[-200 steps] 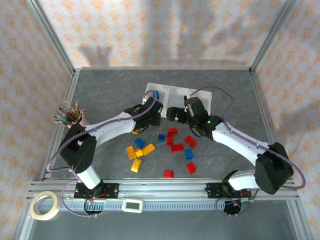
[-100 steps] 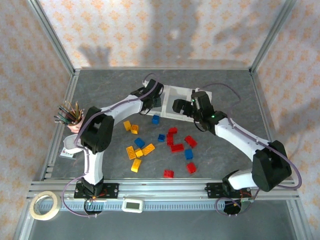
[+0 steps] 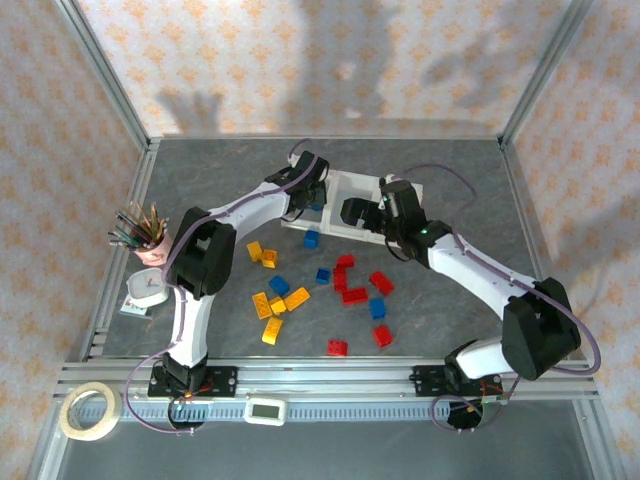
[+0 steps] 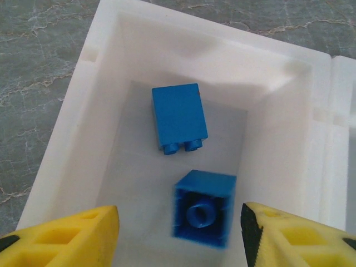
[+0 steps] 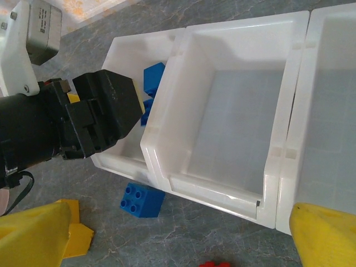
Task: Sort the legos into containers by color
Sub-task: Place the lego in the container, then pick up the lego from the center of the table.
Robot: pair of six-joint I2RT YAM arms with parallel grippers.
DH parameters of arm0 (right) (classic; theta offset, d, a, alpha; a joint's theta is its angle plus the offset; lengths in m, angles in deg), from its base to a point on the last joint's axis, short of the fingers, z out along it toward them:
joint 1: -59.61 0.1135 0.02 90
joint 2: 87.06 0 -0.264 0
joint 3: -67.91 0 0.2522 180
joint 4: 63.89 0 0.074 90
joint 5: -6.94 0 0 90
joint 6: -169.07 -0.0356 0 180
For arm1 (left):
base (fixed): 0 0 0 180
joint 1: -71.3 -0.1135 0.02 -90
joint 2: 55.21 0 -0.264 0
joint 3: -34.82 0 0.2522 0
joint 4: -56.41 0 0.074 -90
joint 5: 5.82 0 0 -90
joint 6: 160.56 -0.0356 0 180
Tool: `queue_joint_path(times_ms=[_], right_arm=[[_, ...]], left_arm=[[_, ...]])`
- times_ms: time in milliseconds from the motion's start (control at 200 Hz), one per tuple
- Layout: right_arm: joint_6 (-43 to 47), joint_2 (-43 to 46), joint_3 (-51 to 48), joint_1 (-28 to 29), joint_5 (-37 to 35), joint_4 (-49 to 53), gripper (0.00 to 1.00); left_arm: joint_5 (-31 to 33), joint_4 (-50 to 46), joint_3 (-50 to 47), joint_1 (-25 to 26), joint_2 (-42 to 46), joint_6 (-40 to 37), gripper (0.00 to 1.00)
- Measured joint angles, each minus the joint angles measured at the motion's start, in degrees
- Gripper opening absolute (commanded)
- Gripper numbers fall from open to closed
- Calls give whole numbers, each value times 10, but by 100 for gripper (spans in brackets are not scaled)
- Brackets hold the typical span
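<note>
At about nine o'clock on the grey surface (image 3: 200, 180) stands a pink cup of pencils (image 3: 145, 235), with a small white item (image 3: 148, 290) just below it whose face is too small to read. A tape roll (image 3: 88, 411) at seven o'clock and a white timer (image 3: 265, 410) at six lie on the front rail; the timer's display is illegible. The left tool (image 4: 179, 233) hangs over the leftmost of the white containers (image 4: 105, 67), its yellow fingers (image 4: 83, 233) spread and gripping nothing. Below it in that compartment are a blue lego on its side (image 4: 179, 118) and a blurred blue lego (image 4: 201, 208) showing its hollow underside. The loose legos (image 3: 345, 280) are scattered at six o'clock from the tray: yellow to the left, blue and red to the right. One blue brick (image 5: 142, 200) sits just beside the tray's near wall. The right tool (image 5: 183, 239) hovers near the middle compartment's near wall (image 5: 167, 161), its fingers wide apart.
</note>
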Motion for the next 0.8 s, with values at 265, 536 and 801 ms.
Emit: queue_joint_path(times_ms=[265, 536, 801], right_arm=[[14, 3, 3, 0, 25, 7, 100], [10, 20, -61, 0, 66, -14, 100], [-7, 20, -139, 0, 87, -42, 100]], left_arm=[[-35, 10, -96, 0, 115, 2, 62], [-71, 47, -233, 6, 223, 15, 64], [-68, 72, -312, 54, 226, 15, 68]])
